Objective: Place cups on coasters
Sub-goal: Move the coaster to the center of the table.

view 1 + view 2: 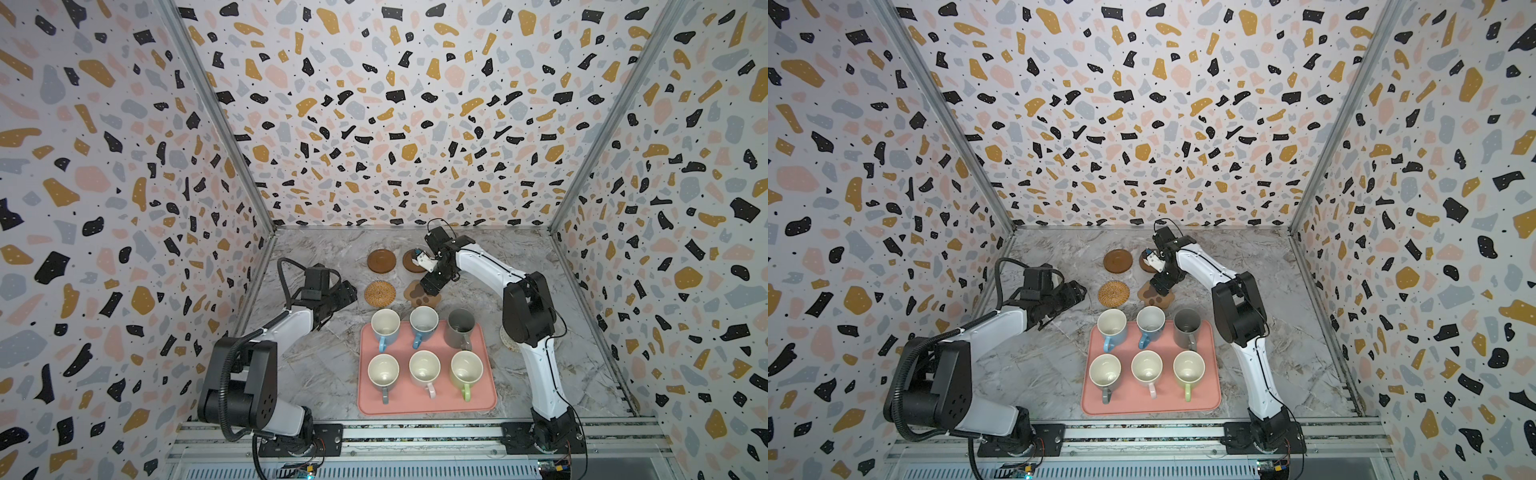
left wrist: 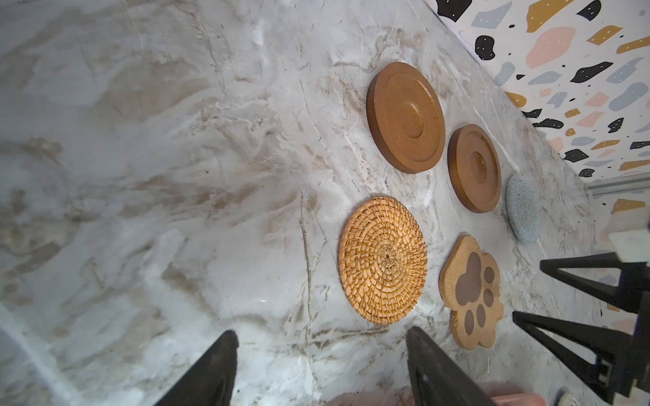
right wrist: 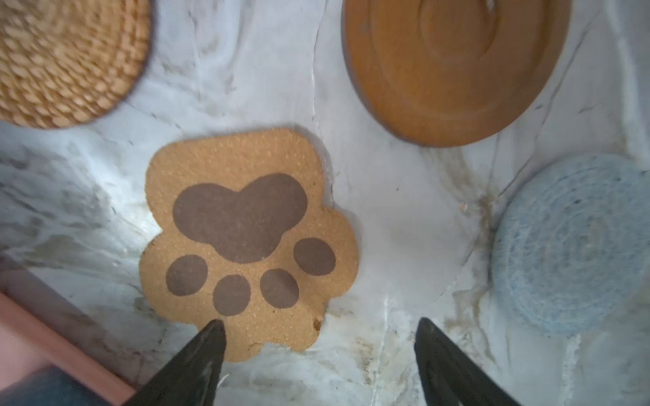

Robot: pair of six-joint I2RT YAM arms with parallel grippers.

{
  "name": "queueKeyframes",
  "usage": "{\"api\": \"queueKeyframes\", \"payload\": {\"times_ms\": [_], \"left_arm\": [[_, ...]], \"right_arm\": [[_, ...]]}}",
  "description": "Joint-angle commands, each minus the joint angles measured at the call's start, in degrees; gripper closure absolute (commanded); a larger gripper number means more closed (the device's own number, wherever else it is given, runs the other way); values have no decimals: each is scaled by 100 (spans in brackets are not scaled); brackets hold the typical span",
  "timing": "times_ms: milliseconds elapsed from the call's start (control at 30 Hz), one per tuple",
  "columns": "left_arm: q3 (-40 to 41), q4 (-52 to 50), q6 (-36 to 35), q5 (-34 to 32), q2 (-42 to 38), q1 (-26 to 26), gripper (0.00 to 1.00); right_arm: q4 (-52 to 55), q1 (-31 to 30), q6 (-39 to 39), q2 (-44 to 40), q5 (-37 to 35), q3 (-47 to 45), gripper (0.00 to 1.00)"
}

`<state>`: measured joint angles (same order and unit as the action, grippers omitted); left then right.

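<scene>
Showing wrist-side only: seemingly woven coaster point(image 3: 577, 246)

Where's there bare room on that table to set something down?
Widest bare marble: between pink tray and left arm. Narrower strip: behind the wooden discs. Crowded: mugs fill the tray; coasters cluster by the right gripper.

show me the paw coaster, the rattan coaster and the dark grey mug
paw coaster point(image 3: 242, 218): right wrist view, on its large centre pad
rattan coaster point(image 2: 383, 260): left wrist view, on the middle of the weave
dark grey mug point(image 1: 457, 338): a top view, on its outer wall
</scene>
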<state>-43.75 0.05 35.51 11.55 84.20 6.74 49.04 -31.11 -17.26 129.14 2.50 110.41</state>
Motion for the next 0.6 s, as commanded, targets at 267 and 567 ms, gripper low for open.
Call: {"api": "queueKeyframes", "payload": {"times_ms": [267, 567], "left_arm": [[14, -49, -132, 39, -115, -68, 23], [41, -76, -116, 9, -154, -77, 23]], "right_arm": [[445, -43, -216, -302, -255, -358, 30], [132, -104, -108, -321, -617, -691, 38]]}}
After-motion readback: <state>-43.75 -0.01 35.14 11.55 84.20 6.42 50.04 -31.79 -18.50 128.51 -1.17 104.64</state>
